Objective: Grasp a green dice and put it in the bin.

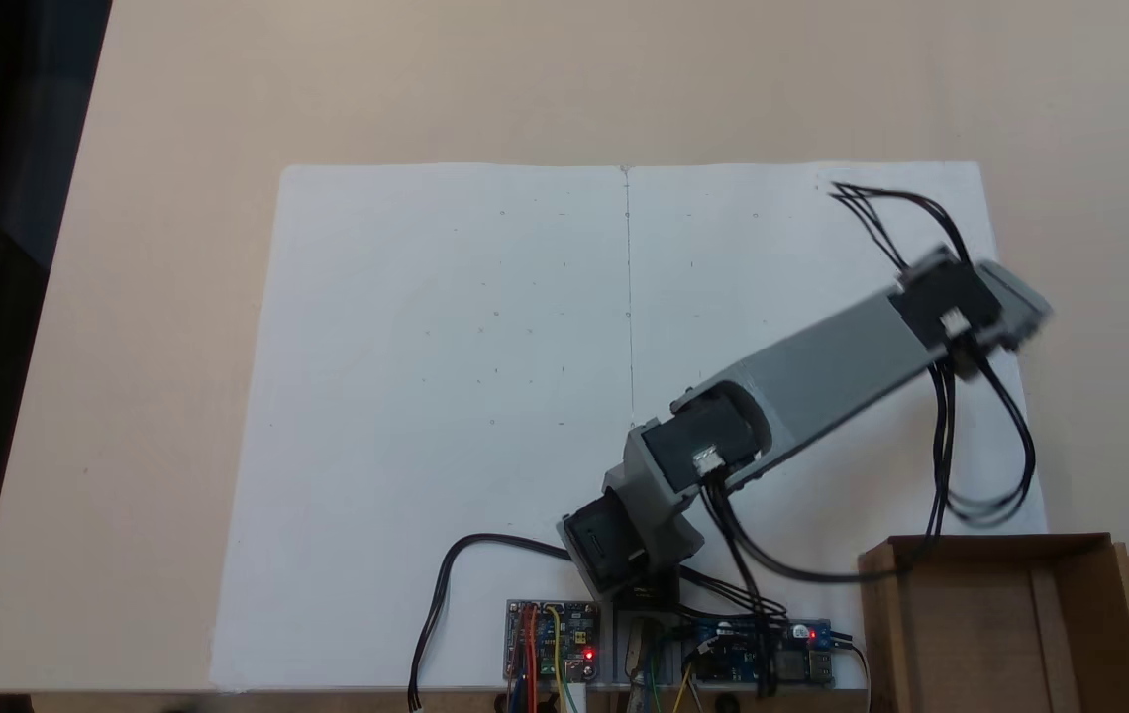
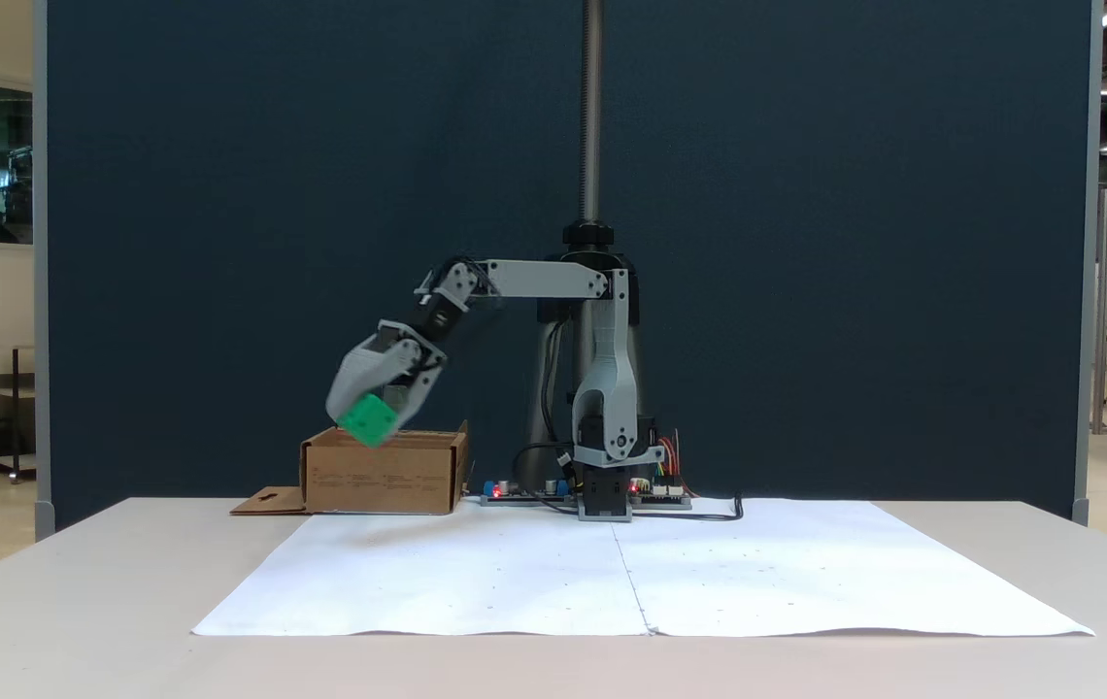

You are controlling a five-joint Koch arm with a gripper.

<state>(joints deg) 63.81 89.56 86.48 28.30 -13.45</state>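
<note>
Since the green dice (image 2: 368, 419) is already off the desk (image 2: 78, 602) and pinched in the gripper (image 2: 369, 417), I'd judge the grasp done and the carry well under way. What is left, as far as I can see, is the last bit of travel over the bin (image 2: 384, 473) and the letting go.

From the front, the gripper hangs tilted downward with its jaws closed around the cube, which sits at their tips, still well in front of the brown box and not yet inside it. From above, the arm (image 1: 822, 366) reaches out over the white paper (image 1: 446, 396) with its far end beyond the bin (image 1: 1000, 614), so the box lies open and empty there; the dice itself is hidden under the arm.
</note>
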